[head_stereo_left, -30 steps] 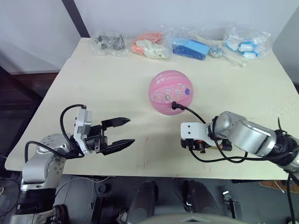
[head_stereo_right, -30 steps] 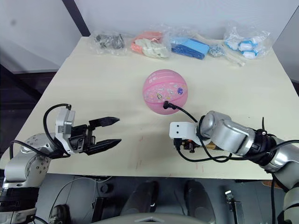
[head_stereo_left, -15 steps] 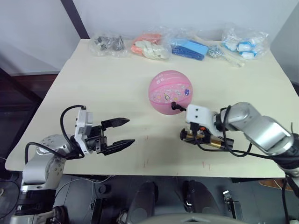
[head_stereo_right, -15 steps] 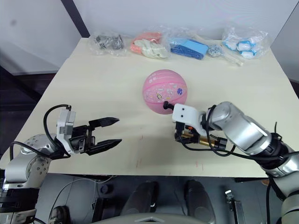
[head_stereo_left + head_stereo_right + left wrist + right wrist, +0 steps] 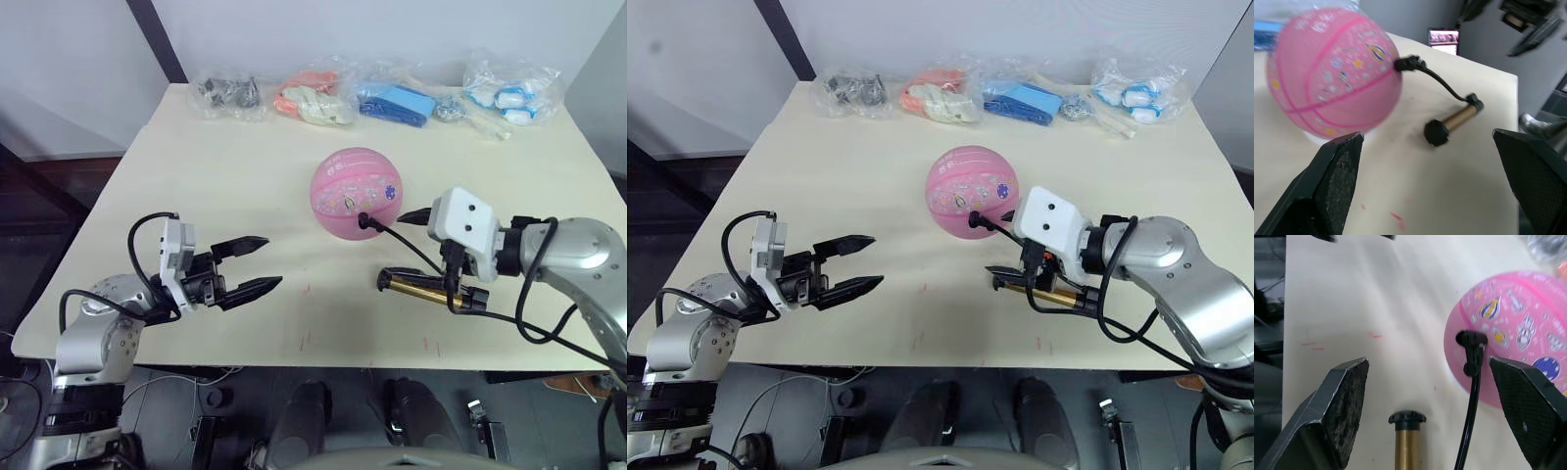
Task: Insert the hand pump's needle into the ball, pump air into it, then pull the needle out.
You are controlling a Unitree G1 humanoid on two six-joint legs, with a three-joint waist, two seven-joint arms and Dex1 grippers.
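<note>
With the needle's black fitting [image 5: 1471,338] already seated at the valve of the round pink rubber ball covered in small cartoon stickers [image 5: 358,192], I judge the insertion step done and the pumping step in hand. That ball sits near the middle of the pale counter [image 5: 245,186], and the thin black hose [image 5: 404,239] curves from its near side down to the slim bronze-gold hand pump [image 5: 423,286], which lies flat on the counter just in front of the ball, with its black round end cap toward my left.

My right tool [image 5: 1432,396] hovers above the pump with its two black fingers spread wide; from its wrist camera the pump's end cap and the hose sit between the fingers, with nothing pinched. My left tool [image 5: 251,264] hangs over the near left part of the counter, well apart from ball and pump, its fingers also spread and empty.

Next, I think, the right tool needs to come down and close on the bronze tube, while the left comes across either to steady the ball or to work the handle end, which I cannot make out clearly. The risk I see is dragging the hose and tugging the needle out before any air goes in.

Several clear plastic bags of small items [image 5: 318,93] line the far edge of the counter, out of the way.
</note>
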